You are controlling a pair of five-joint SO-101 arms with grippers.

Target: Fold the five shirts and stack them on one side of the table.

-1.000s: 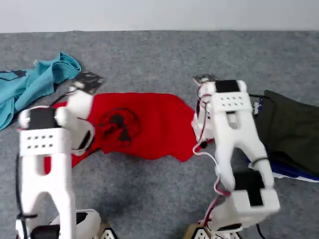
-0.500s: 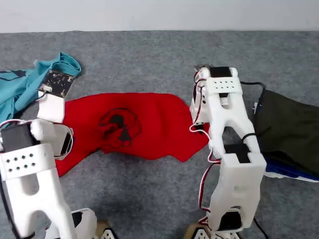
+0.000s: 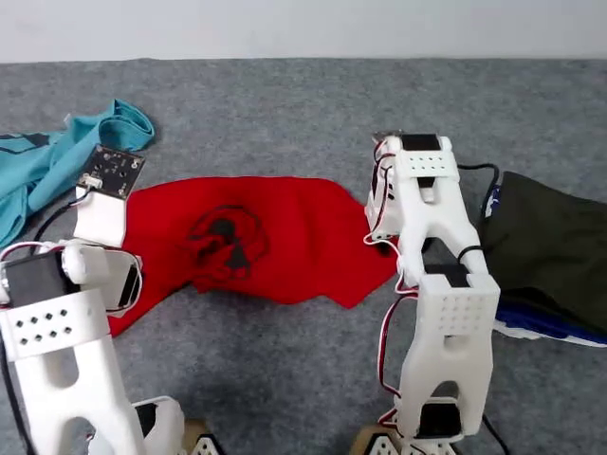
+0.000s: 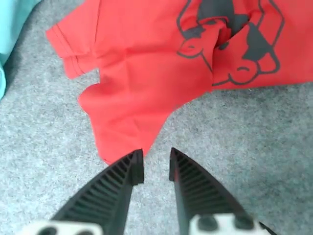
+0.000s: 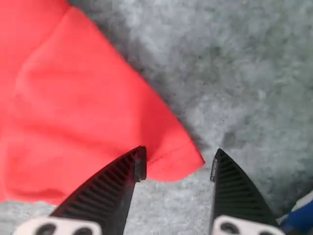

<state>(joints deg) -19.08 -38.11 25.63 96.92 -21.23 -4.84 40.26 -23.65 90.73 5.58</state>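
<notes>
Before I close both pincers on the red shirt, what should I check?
1. Right pincer open and straddling the red shirt corner: ok.
2. Left pincer open: ok, but only narrowly.
3. Cloth between the left jaws: not ok. The gap shows bare table beside the shirt's edge.
4. Red shirt lying flat: not ok. A crease runs across its middle.
5. Teal shirt clear of the red one: ok, with grey table between them.
6. Pincer tips down at table level: not ok. The left one is still well above the table; for the right one, cannot tell.
</notes>
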